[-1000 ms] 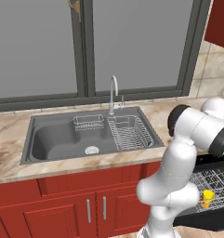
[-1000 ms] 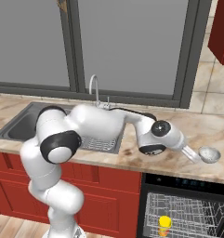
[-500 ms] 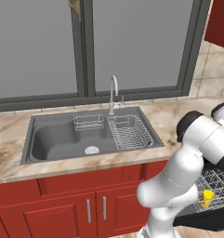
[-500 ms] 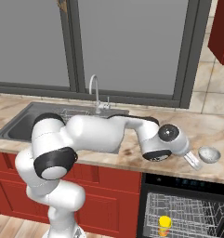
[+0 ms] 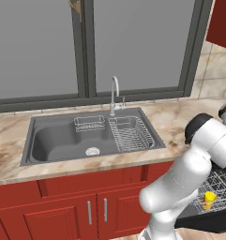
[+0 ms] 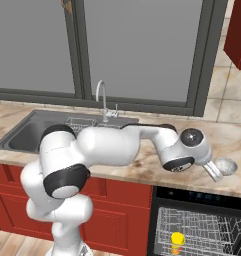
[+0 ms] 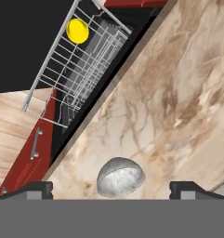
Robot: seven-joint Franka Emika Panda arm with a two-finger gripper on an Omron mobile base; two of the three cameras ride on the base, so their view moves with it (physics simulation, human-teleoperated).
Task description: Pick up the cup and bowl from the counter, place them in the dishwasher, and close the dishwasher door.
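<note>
A small grey bowl (image 6: 226,165) (image 7: 120,176) sits upright on the marbled counter (image 6: 142,172) (image 7: 178,93) near its front edge. My gripper (image 6: 216,172) (image 7: 113,189) hangs open just beside and over it, one dark fingertip (image 7: 36,188) on each side, neither touching it. A yellow cup (image 5: 209,199) (image 6: 177,242) (image 7: 77,30) stands in the pulled-out wire rack (image 6: 207,227) (image 7: 81,69) of the black dishwasher (image 6: 162,220), below the counter. Its door is down.
The grey steel sink (image 5: 86,136) (image 6: 37,130) with a wire drainer (image 5: 133,133) and a tap (image 5: 114,96) lies to the left. Red cabinets (image 5: 86,206) (image 7: 25,158) run under the counter. A window and tiled wall (image 6: 232,85) stand behind.
The arm has swung right along the counter, bringing the hand over the bowl. The bowl and cup have stayed put and the jaws have stayed open.
</note>
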